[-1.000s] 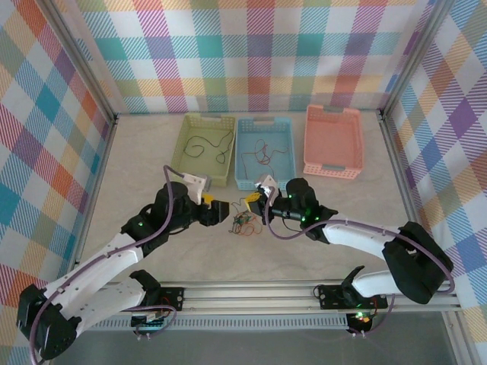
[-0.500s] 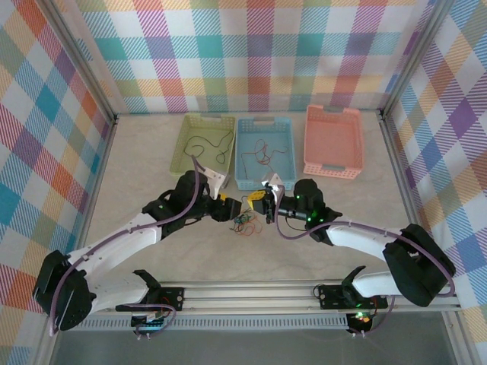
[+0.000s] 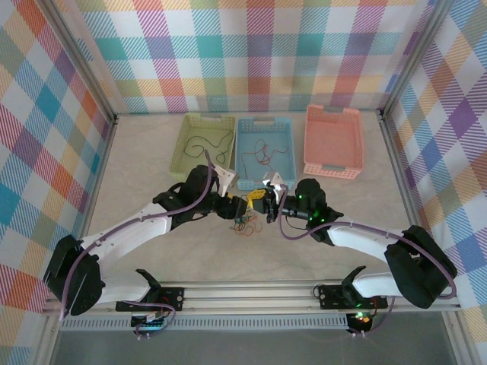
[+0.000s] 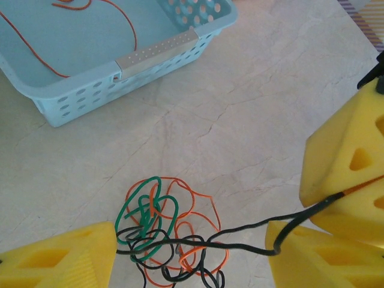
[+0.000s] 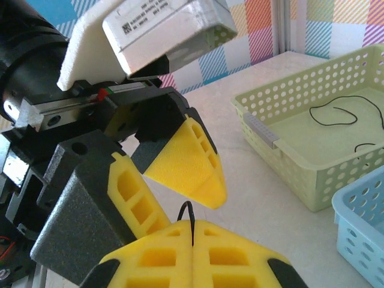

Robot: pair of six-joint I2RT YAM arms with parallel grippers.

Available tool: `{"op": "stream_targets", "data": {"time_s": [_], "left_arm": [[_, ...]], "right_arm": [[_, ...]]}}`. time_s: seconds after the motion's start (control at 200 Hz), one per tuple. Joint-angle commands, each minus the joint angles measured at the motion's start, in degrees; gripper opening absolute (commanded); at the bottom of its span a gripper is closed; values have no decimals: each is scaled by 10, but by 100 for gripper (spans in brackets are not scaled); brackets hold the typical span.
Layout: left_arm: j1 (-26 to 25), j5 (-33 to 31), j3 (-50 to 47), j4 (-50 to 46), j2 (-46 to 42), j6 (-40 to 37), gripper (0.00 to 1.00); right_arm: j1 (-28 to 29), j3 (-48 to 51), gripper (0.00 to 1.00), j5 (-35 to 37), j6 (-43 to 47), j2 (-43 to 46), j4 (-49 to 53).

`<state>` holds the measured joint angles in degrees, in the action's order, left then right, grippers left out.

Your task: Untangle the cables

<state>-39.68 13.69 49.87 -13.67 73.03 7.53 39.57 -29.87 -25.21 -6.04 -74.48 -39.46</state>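
Cables: orange, green and black tangle on worktop, near blue basket. Left gripper fingers apart, flanking the tangle. Right gripper pressed together, clamped on black cable running from the tangle

The left tool has swung in beside the right tool over the cables.
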Motion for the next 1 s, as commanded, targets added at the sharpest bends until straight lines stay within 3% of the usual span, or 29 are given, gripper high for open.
{"op": "stream_targets", "data": {"time_s": [0.0,0.185,0.615,0.875,0.995], "left_arm": [[-6,-12,29,-15,16,-12,65],[-6,-54,37,-15,31,-7,60],[-5,-72,61,-18,69,-20,60],[-6,-96,63,-17,74,-12,52],[-6,-105,57,-13,68,-3,56]], "right_arm": [[-3,9,0,-29,-12,14,-34],[-4,10,0,-46,-12,16,-42],[-5,11,0,-66,-12,21,-45],[-7,14,0,-88,-11,27,-51],[-7,14,0,-98,-10,32,-51]]}}
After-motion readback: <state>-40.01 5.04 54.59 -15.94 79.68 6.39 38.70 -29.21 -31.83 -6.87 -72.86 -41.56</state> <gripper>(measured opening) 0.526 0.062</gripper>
